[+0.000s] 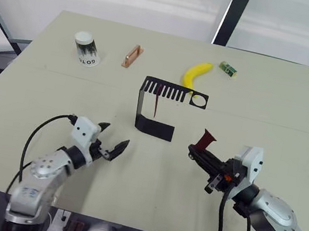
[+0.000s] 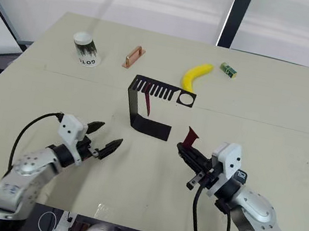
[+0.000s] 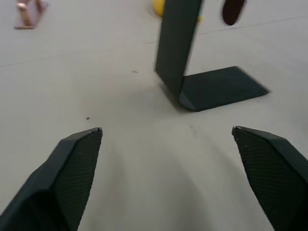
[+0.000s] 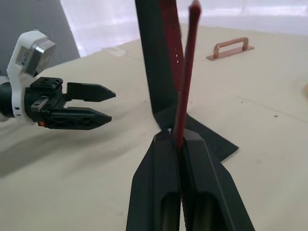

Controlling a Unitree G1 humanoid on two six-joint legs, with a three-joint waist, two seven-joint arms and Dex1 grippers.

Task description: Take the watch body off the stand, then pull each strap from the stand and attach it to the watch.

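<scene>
Above the table (image 1: 274, 112), near the front middle: holds 1 dark red strap (image 1: 205, 139) pinched upright in the closed right gripper (image 1: 193, 152), just right of the stand (image 1: 153, 128). Leaves the 2nd strap (image 1: 156, 103) hanging from a slot in the stand's comb arm. Cannot place the watch body in any view; shows an empty round hole at the end of the arm.

Left gripper (image 1: 117, 135): fingers spread wide, holding nothing, low over the table to the left of the stand.

Step in hand, as judged: carrying the freed strap to the left gripper.
- Keep the pinch near the lower end, so that the connecting end stays free.
- Keep the strap upright and clear of the stand.
- Bring the left gripper in to take the strap.

Containers at the far side:
- 1 cup (image 1: 87, 51) with a white top; contents cannot be told.
- 1 small green box (image 1: 228, 68), closed, beside a banana (image 1: 197, 75).
</scene>
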